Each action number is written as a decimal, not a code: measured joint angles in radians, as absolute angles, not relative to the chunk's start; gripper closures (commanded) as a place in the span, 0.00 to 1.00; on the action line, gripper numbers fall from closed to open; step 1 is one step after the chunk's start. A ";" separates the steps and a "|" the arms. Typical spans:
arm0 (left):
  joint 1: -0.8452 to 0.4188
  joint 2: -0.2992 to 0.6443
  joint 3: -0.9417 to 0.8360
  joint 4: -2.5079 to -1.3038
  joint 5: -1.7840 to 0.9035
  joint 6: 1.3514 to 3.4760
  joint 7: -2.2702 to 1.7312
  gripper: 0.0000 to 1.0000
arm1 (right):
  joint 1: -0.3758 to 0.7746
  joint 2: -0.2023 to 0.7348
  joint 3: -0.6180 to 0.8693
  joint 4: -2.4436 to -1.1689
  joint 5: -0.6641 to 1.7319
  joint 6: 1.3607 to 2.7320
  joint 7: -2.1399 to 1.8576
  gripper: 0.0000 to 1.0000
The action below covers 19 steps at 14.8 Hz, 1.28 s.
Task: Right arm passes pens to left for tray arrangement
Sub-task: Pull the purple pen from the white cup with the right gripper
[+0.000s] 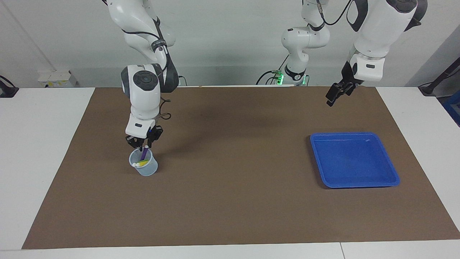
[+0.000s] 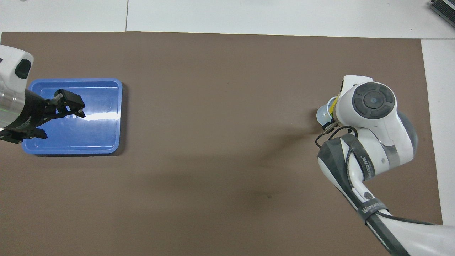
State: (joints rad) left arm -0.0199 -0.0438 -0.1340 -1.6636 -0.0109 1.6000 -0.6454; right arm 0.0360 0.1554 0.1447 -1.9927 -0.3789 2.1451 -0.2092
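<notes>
Cup [image 1: 145, 166] holds purple pen [image 1: 144, 154], yellow pen [image 1: 143, 163].

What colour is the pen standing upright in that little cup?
Purple. The upright pen in the cup shows best in the facing view.

left gripper [image 2: 73, 106]: over tray [image 2: 106, 142] | right arm [image 2: 369, 124]: covers most of cup [image 2: 322, 114] | yellow pen [image 2: 332, 105]: in cup

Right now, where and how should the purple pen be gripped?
Grip the purple pen at its upper end, coming straight down from above: it stands nearly upright in the cup and rises past the rim, right under the right gripper.
</notes>
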 measured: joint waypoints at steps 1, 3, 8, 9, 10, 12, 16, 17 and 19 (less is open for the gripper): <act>-0.020 -0.044 -0.134 -1.664 -0.024 1.605 -0.666 0.00 | 0.036 0.155 0.145 -1.993 -0.379 2.145 -0.209 0.68; -0.021 -0.044 -0.135 -1.664 -0.039 1.616 -0.698 0.00 | 0.036 0.155 0.145 -1.993 -0.379 2.145 -0.208 0.70; -0.037 -0.044 -0.137 -1.664 -0.059 1.617 -0.739 0.00 | 0.036 0.155 0.145 -1.993 -0.379 2.146 -0.208 0.68; -0.038 -0.044 -0.137 -1.664 -0.068 1.617 -0.761 0.00 | 0.036 0.155 0.146 -1.993 -0.379 2.146 -0.208 0.68; -0.038 -0.044 -0.137 -1.664 -0.072 1.617 -0.784 0.00 | 0.037 0.155 0.146 -1.993 -0.379 2.146 -0.205 0.68; -0.038 -0.044 -0.137 -1.665 -0.075 1.617 -0.807 0.00 | 0.037 0.155 0.147 -1.993 -0.379 2.146 -0.194 0.68; -0.040 -0.044 -0.137 -1.667 -0.096 1.618 -0.870 0.00 | 0.037 0.156 0.147 -1.993 -0.379 2.147 -0.187 0.77; -0.045 -0.044 -0.137 -1.667 -0.100 1.621 -0.893 0.00 | 0.037 0.156 0.147 -1.993 -0.379 2.149 -0.186 0.81; -0.059 -0.044 -0.139 -1.668 -0.101 1.628 -0.928 0.00 | 0.037 0.156 0.147 -1.993 -0.379 2.151 -0.186 0.91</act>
State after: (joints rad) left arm -0.0591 -0.0442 -0.1386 -1.6677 -0.1015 1.6281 -0.9278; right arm 0.0372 0.1556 0.1469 -1.9927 -0.3789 2.1510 -0.1864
